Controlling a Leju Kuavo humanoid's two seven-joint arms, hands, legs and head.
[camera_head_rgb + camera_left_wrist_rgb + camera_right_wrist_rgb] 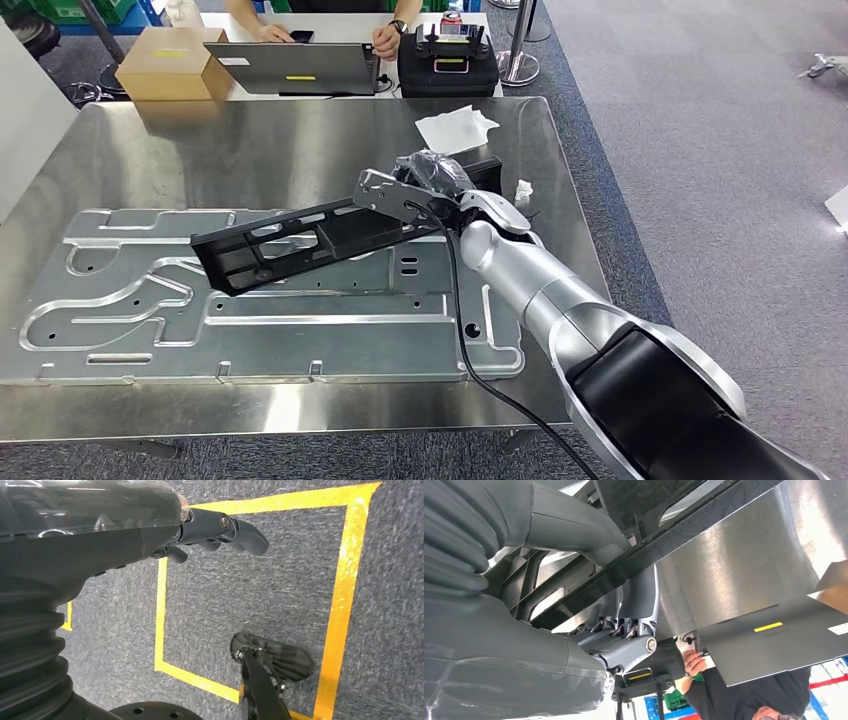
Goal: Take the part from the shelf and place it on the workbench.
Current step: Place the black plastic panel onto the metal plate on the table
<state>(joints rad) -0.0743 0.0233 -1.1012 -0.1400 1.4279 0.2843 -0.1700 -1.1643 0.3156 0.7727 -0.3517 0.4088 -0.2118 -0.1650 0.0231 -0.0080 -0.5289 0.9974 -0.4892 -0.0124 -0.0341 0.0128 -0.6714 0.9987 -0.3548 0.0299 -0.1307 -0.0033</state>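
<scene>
In the head view a stamped metal panel [270, 320] lies flat across the left and middle of the steel workbench [300, 150]. Over it, in mid-frame, the part [300, 245] runs as a long black frame with rectangular cutouts, its left end low over the panel and its right end in the right hand [430, 185]. Whether the left end touches the panel cannot be told. The right wrist view adds the grip: thumb and fingers [639, 600] wrapped round a black rail of the part [664, 540], with bright bench behind it. The left wrist view shows the left hand [210, 532] holding nothing, fingers loosely apart, over grey carpet marked with yellow tape [340, 580].

Bare bench lies above the part in the head view, up to a white paper [455, 128] in the upper middle. Along the top edge sit a box [175, 65], a laptop [300, 68] and a black case [448, 62], with a person's hands [385, 40] at the laptop. Right of the bench edge is open carpet.
</scene>
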